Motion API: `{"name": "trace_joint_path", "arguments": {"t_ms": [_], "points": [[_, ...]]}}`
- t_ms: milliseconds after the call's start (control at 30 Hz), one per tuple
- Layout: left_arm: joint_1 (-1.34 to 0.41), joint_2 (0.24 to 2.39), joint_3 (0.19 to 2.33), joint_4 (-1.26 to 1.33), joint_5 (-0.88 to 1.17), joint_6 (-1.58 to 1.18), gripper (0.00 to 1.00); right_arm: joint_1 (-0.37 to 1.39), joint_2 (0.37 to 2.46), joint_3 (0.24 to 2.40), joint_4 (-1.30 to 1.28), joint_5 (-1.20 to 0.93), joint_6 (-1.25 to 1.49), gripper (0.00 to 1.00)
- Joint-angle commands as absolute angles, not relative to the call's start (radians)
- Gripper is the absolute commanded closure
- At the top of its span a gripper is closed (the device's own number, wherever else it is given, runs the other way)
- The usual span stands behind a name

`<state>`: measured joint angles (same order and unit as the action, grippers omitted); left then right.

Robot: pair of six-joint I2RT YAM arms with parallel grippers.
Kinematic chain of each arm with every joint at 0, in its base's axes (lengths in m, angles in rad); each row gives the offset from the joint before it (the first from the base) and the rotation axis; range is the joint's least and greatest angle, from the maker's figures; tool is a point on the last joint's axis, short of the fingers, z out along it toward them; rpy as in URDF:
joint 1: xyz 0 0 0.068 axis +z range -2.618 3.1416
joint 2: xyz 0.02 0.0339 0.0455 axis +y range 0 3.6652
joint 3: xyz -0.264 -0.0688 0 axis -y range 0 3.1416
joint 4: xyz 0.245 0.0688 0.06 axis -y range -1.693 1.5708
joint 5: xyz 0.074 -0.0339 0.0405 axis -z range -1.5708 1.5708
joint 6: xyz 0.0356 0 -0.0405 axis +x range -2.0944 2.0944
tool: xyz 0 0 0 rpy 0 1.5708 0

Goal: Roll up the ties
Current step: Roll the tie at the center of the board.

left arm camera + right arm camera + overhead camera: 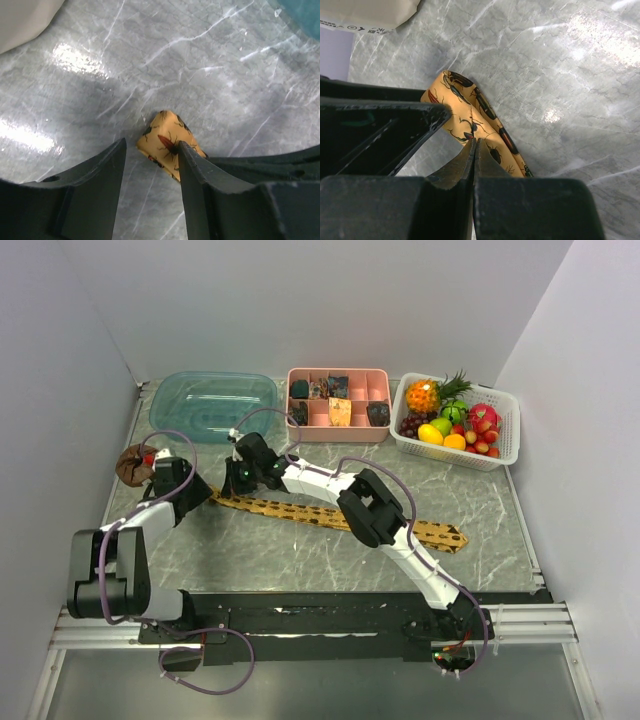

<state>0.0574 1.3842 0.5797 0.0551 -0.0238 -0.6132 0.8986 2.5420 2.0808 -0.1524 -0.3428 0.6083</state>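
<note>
The tie (290,512) lies flat on the table (500,530), running on a diagonal from left of centre to its pointed end at the right. In the left wrist view its narrow end (167,142) shows golden-yellow cloth with dark brown and red figures.

The left gripper (152,146) stands about half open. The tie end lies between its fingers and touches the right one, with bare table showing on the other side. The right gripper (474,144) is fully closed, its tips down on a folded part of the tie. Whether cloth is caught between them cannot be determined.

Surface: grey marble with white veins and bright glare patches. Plain pale walls (330,300) enclose the table on three sides.

Along the far edge:
- a translucent teal tub (210,405)
- a pink compartment tray (338,398) holding small fabric bundles
- a white basket (505,435) of fruit

A brown object (133,465) sits at the left edge.

Obstruction: the right arm (375,508) crosses above the tie and hides its middle section in the top view.
</note>
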Motion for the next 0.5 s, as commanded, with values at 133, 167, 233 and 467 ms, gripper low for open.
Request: {"name": "trace_joint_path", "arguments": {"t_ms": [133,167,233,467], "points": [[0.058,1.436,0.655,0.068,-0.034,-0.595,0.54,0.891,2.571,2.146,-0.164,-0.356,0.6,1.0],[0.058,1.443,0.672,0.061,-0.043,-0.591,0.55,0.89,2.576,2.151,-0.164,-0.36,0.601,1.0],[0.058,1.46,0.684,0.051,-0.051,-0.583,0.58,0.89,2.577,2.157,-0.166,-0.362,0.6,1.0],[0.057,1.48,0.701,0.061,-0.026,-0.561,0.68,0.89,2.559,2.143,-0.16,-0.362,0.594,1.0]]}}
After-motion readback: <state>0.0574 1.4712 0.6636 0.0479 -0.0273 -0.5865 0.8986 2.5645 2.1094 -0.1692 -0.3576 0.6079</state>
